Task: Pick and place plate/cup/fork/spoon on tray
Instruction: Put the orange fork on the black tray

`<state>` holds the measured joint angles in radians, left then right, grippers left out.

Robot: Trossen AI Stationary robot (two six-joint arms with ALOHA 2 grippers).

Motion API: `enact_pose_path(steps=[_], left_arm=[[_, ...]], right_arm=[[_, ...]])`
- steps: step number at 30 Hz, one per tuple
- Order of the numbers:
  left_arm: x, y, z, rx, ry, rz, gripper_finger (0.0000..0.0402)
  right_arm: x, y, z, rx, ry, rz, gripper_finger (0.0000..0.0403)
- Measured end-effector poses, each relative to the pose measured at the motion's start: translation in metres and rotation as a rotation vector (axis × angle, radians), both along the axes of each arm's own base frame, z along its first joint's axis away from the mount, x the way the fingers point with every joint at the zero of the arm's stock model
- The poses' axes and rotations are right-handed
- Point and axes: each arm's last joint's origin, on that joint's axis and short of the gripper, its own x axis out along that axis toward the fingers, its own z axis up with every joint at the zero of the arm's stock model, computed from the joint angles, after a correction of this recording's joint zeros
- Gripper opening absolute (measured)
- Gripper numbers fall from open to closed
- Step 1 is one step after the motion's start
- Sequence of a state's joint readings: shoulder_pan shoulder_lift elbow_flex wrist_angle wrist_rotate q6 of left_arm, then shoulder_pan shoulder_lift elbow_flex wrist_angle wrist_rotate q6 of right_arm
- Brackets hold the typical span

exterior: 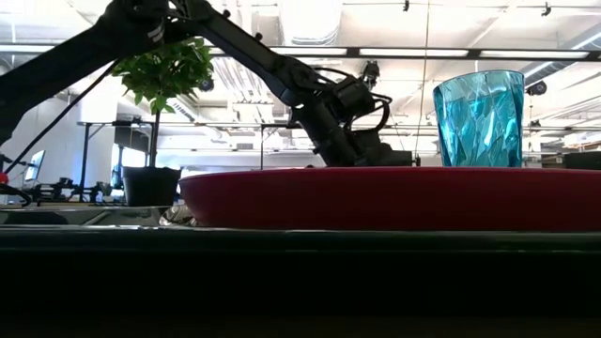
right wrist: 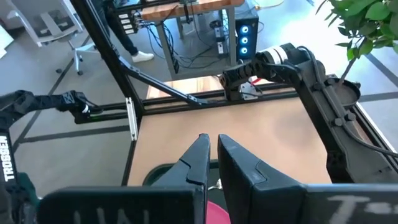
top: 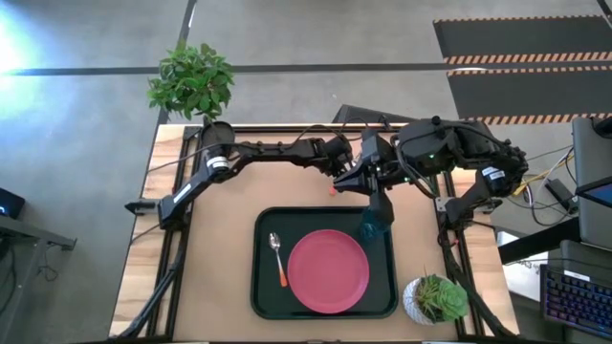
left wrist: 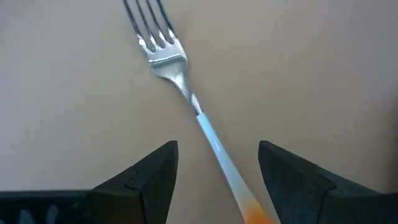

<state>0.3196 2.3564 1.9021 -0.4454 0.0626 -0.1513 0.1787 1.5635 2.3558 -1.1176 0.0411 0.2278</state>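
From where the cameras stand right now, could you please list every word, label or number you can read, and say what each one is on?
"TROSSEN", in white letters running vertically on a dark arm segment at the edge of the right wrist view.
Large pale letters on the right hand's own body are cut off by the picture's edge and cannot be read.
No writing shows on the tray, plate, cup, spoon or fork.

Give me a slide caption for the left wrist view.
Left gripper, fingers open, poised over the fork lying on the bare table, handle between the fingers.
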Motion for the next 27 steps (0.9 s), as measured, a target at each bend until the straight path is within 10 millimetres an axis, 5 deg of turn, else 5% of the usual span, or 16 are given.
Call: enact_pose_path(steps=[17,20,27], left_arm=[[0.006,-0.005,-0.029,-0.135,0.017,-0.006,0.0202],[0.006,-0.005,-0.03,-0.129,0.029,0.002,0.0169],[0.004,-0.006,-0.033,-0.105,0.062,0.028,0.0014]], right_arm=[[0.001,0.001,0.004,0.024,-0.037,0.018,0.0022],[0.001,0.001,0.004,0.024,-0.037,0.018,0.0022],[0.001,0.002,0.004,0.036,-0.034,0.047,0.0022]])
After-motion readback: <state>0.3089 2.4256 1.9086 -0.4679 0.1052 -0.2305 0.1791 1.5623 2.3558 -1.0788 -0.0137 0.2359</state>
